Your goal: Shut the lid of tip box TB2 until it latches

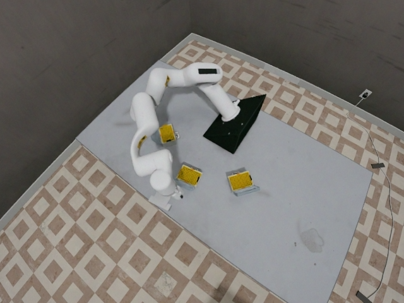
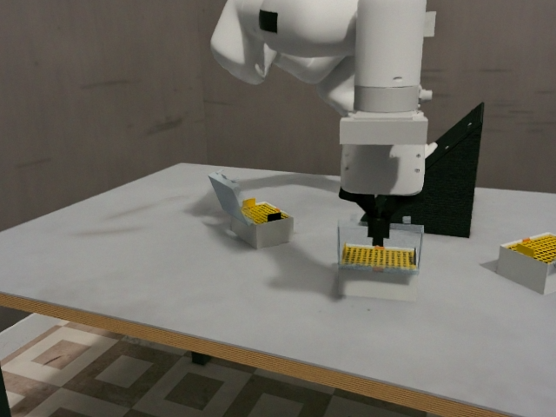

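Three white tip boxes with yellow racks stand on the grey bench. The middle box (image 2: pixel 378 269) (image 1: pixel 189 176) has its clear lid (image 2: pixel 377 247) standing open. My gripper (image 2: pixel 378 242) (image 1: pixel 180 196) is shut and empty, pointing straight down at the front edge of this lid, by the small orange latch tab. I cannot tell whether the fingertips touch the lid. The left box (image 2: pixel 262 226) (image 1: pixel 167 134) has its lid (image 2: pixel 227 197) standing open. The right box (image 2: pixel 530 260) (image 1: pixel 240 181) is open too. I cannot read the box labels.
A black wedge-shaped stand (image 2: pixel 448 188) (image 1: pixel 235 124) carrying the arm's base rises behind the middle box. The bench's front edge (image 2: pixel 269 359) runs close to the camera in the side view. The arm's elbow arches past the left box in the top view.
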`<action>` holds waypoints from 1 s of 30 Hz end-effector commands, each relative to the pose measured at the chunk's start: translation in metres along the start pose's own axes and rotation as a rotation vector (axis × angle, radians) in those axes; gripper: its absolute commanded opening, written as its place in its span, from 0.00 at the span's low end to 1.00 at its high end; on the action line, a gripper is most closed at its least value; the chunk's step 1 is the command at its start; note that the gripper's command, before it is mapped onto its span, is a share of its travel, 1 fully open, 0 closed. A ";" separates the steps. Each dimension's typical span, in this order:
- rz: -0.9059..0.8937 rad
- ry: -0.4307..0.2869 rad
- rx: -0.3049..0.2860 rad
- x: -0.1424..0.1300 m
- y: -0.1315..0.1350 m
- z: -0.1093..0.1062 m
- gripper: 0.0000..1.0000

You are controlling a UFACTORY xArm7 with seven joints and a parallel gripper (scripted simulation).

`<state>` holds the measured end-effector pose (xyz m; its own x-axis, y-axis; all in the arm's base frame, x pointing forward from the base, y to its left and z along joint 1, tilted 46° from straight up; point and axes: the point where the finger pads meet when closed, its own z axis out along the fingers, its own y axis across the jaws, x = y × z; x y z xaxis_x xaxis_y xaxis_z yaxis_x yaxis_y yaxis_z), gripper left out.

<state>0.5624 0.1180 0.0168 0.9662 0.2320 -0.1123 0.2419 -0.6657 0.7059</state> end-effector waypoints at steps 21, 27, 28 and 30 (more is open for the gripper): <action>0.000 0.005 0.002 -0.003 -0.001 0.011 0.00; 0.000 0.005 0.002 -0.008 -0.001 0.010 0.00; 0.000 0.005 0.002 -0.009 -0.001 0.010 0.00; 0.000 0.005 0.002 -0.012 -0.001 0.010 0.00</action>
<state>0.5544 0.1063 0.0085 0.9662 0.2318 -0.1125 0.2419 -0.6656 0.7060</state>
